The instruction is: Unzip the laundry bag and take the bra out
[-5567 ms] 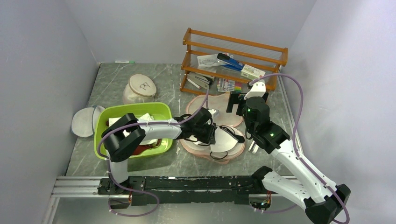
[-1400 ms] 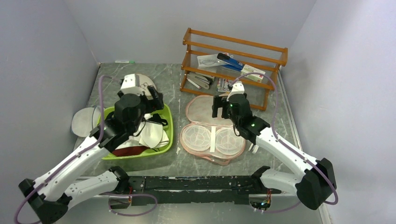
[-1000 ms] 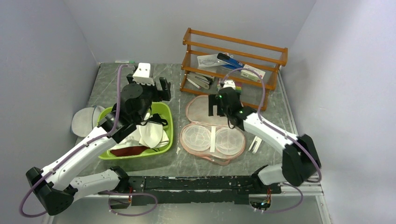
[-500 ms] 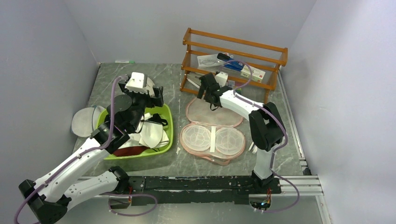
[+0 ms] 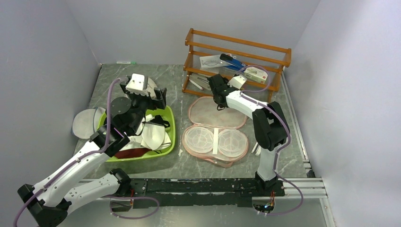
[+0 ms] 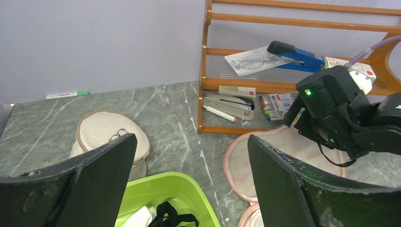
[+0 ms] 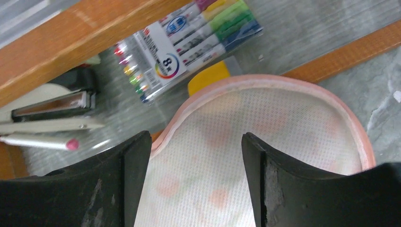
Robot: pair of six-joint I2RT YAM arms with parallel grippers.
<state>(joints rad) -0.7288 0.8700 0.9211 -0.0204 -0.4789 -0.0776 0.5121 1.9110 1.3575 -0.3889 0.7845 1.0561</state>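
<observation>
The peach-pink laundry bag (image 5: 215, 142) lies unzipped and spread flat, its lid (image 5: 217, 112) flipped back toward the rack. The bra (image 5: 153, 135), white cups with black straps (image 6: 172, 220), lies in the green basin (image 5: 171, 124). My left gripper (image 5: 145, 98) hovers open over the basin's far end, with nothing between its fingers (image 6: 189, 189). My right gripper (image 5: 218, 100) hangs over the lid's far rim by the rack. Its jaws (image 7: 196, 179) stand apart above the printed mesh (image 7: 265, 123), holding nothing.
A wooden rack (image 5: 236, 59) at the back holds a stapler, papers and a marker pack (image 7: 184, 33). A white domed mesh bag (image 6: 106, 132) stands behind the basin. A flat grey-white disc bag (image 5: 85, 124) lies to the basin's left. Grey walls close both sides.
The left arm left the bag and went to the basin, where the bra now lies. The right gripper shifted a little left at the lid's far rim and its jaws narrowed.
</observation>
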